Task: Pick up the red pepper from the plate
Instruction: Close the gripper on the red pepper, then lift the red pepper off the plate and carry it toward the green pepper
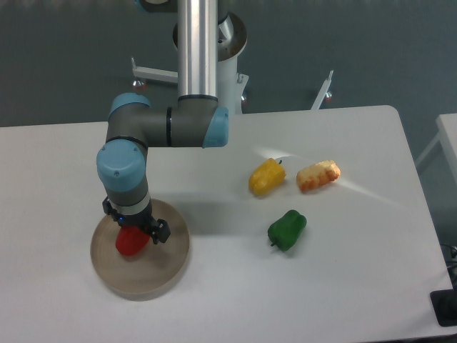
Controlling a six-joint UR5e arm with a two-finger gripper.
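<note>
one white bench (214,286) carries everything, w/ one ur5e arm (171,127) reaching down over its left side. one plate (153,282), round and tan, sits at the front left of the bench. four food items total: one red pepper (130,243) on the plate, left of its centre, plus three loose on the bench well apart to the right: one yellow pepper (266,176), one orange-yellow speckled piece (318,176) just beside it, one green pepper (287,229) in front of those two.

one claw (136,232), pointing straight down, is right on top of the red pepper; the wrist hides the pepper's upper part. dark finger bits show at either side of it, so it looks clenched around the pepper or about to be, but whether the pads actually bite can't be told from this angle, and i can't tell if the pepper is off the plate yet.

judgement: step in hand is the grasp/lift. to do it well, get the fingers low enough to pass the widest part of the pepper, since glossy rounded skin tends to squirt out of a shallow pinch. squeeze firm but not crushing, then lift straight up, no sideways drag, so the plate doesn't get nudged. check the pepper hangs square before moving off. other items are far enough away, no collision worry.
</note>
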